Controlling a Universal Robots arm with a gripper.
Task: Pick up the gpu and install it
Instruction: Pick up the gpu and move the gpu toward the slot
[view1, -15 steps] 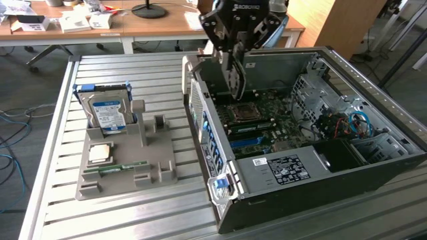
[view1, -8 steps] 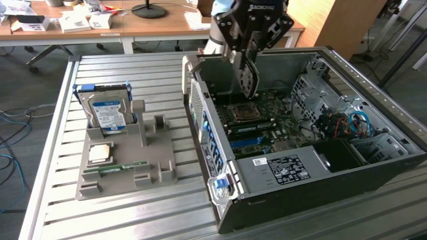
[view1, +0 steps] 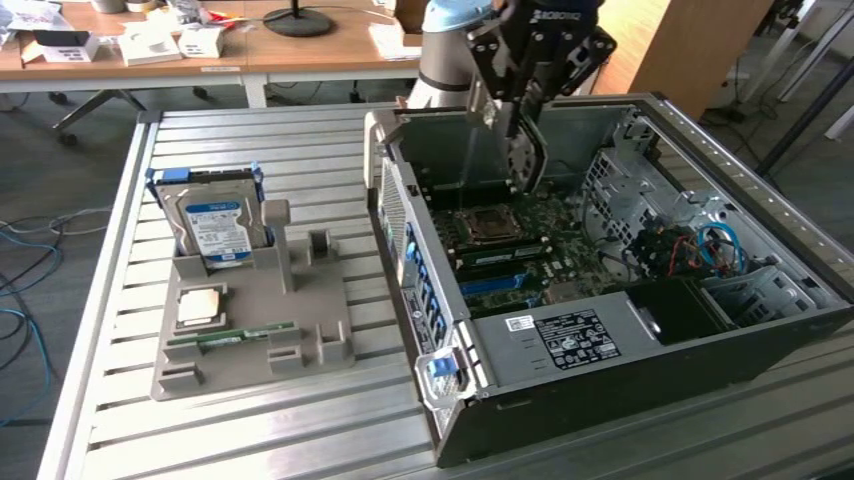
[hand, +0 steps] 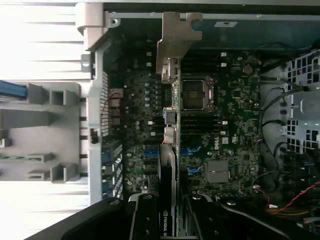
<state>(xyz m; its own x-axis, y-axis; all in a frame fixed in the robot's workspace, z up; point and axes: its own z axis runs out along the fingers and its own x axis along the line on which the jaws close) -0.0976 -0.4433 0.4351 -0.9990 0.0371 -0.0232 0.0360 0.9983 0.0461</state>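
Step in hand: carry-and-align, judging by the layout. The gpu (hand: 168, 150) is off the grey parts holder (view1: 254, 330) and hangs edge-down over the open PC case (view1: 627, 330), above the motherboard (hand: 235, 145). It does not look seated yet.

Fingers: the gripper (hand: 169, 220) is clamped on the gpu, one black finger (hand: 145, 217) on each face, opened no wider than the card's thickness. In the exterior view the gripper (view1: 523, 130) is above the case's back end with the card (view1: 522, 160) hanging below the fingers, clear of the board.

Relative to the fingers:
- metal bracket (hand: 172, 45) is at the card's far end, beyond the fingertips, near the case's rear wall
- CPU socket (hand: 196, 94) is just to one side of the card's line, beyond the fingertips
- blue slots (hand: 192, 152) are beside the card, close to the fingertips

What the next move calls for, my read: card edge parallel to the expansion slot, bracket lined up with the rear opening, then a straight, square push. I can't tell from here which slot it's over.

Hard drive (view1: 220, 225) and RAM stick (view1: 247, 335) sit in the holder, well away from the fingers.
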